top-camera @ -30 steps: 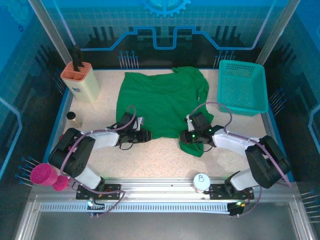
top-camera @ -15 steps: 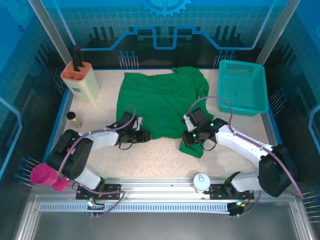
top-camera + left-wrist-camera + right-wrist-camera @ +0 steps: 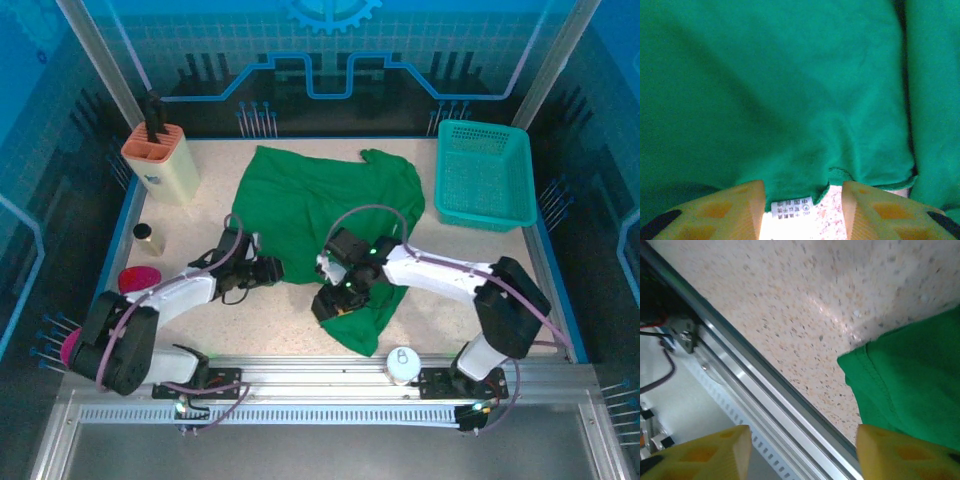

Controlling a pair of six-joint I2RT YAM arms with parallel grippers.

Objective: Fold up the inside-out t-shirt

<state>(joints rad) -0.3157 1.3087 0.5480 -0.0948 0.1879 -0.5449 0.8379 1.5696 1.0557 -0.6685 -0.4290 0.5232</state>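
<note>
Green t-shirt (image 3: 320, 200) spread centre of bench (image 3: 260, 325), flap trailing toward 6 o'clock; left claw (image 3: 802, 192) apart at its 8 o'clock hem by white label (image 3: 792, 207); right claw (image 3: 802, 432) apart beside that flap's corner

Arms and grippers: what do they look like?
White shells, black joints and looping lilac cables on the left arm and right arm; green lights on the right. Black bodies and blunt yellow-orange fingers on the left gripper and right gripper.
</note>
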